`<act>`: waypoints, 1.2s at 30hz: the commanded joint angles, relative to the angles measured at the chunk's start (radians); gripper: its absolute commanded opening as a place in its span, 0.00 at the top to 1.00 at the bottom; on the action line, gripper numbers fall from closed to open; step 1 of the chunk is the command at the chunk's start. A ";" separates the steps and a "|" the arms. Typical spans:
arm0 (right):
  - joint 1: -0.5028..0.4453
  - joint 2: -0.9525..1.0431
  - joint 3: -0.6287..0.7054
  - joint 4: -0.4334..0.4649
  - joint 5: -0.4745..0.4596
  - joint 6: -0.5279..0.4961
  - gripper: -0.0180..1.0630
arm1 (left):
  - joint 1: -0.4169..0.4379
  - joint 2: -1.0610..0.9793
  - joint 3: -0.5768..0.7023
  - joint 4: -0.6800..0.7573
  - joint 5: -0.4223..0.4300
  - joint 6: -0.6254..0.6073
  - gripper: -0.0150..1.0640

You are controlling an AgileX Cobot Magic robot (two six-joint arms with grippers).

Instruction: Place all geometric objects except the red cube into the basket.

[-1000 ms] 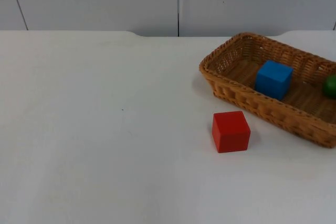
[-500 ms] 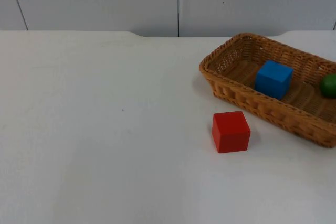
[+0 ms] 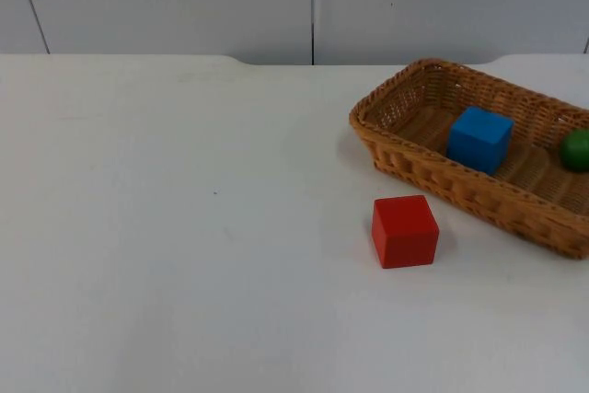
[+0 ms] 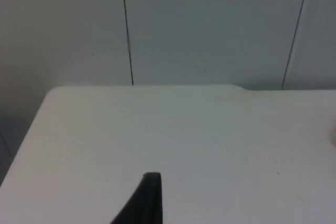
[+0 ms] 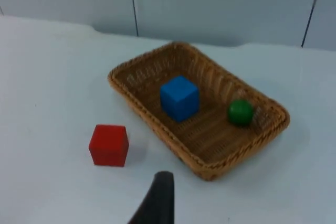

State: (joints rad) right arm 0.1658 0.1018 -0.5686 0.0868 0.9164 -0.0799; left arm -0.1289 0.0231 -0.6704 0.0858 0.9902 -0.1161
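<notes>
Woven brown wicker basket [image 3: 479, 149] already holds the blue cube [image 3: 479, 139] and green ball [image 3: 577, 149]; red cube [image 3: 405, 231] sits just outside it, nearer the right hand. Both hands are empty.

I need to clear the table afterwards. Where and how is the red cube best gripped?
Come from above and close on two opposite flat side faces of the red cube. It sits flat on the white table, apart from the basket, so every side looks free; its parallel faces likely suit a pinch.
</notes>
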 commanded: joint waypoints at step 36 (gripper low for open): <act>-0.002 -0.102 0.050 -0.028 0.166 -0.065 0.21 | 0.003 -0.023 0.175 -0.053 0.086 0.116 0.01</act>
State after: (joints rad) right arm 0.1658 0.0034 -0.5242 0.0590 1.0900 -0.1342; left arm -0.1289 0.0031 -0.5010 0.0418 1.0819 0.0000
